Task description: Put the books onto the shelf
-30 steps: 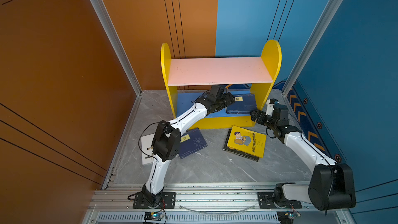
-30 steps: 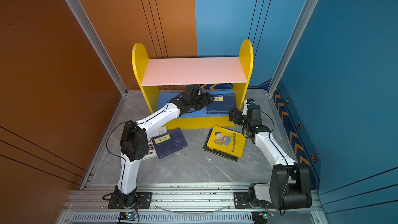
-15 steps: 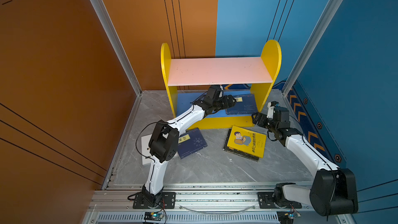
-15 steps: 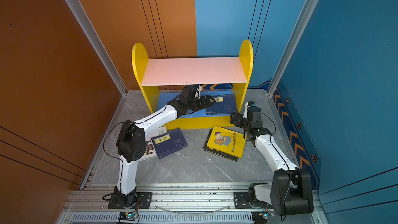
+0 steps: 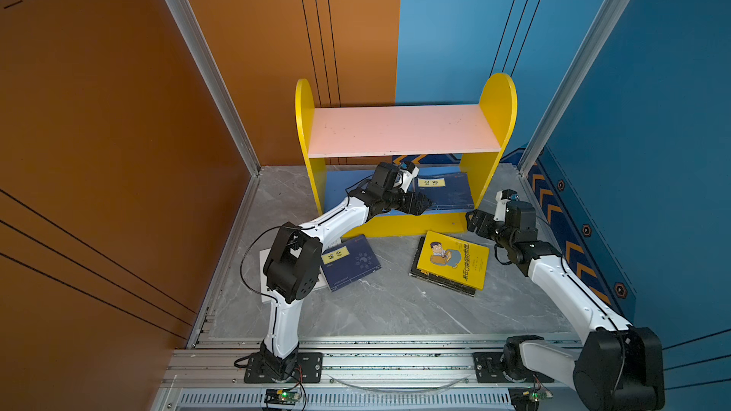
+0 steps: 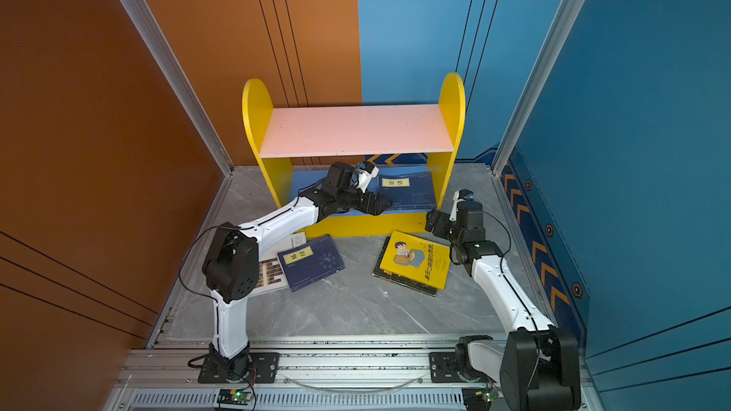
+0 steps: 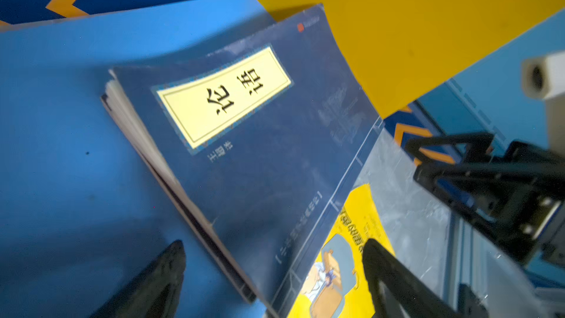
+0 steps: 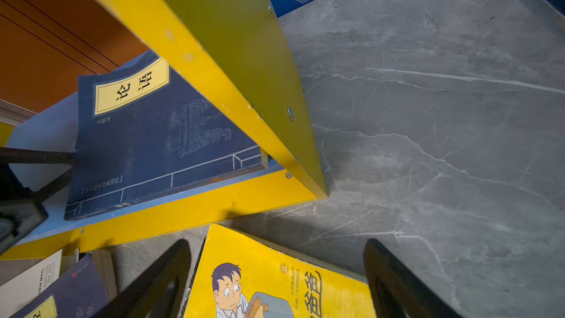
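Navy book (image 5: pixel 445 191) lies mid-frame on the blue lower board (image 5: pixel 340 191) of the shelf (image 5: pixel 399 130), left jaws spread beside it, right jaws spread near the yellow cartoon book (image 5: pixel 455 258) lower right, which looks best approached low, pinching one edge.

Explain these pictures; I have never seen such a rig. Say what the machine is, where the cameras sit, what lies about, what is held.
Two white robot arms stand on a front rail. Two pictures look down on everything; two come from cameras on the wrists. The left end effector reaches to a navy book lying on the blue lower board of the shelf. The right end effector hovers by a yellow book lying on a black book on the grey floor. A second navy book and a white book lie further left. Both end effectors are open; nothing is held.
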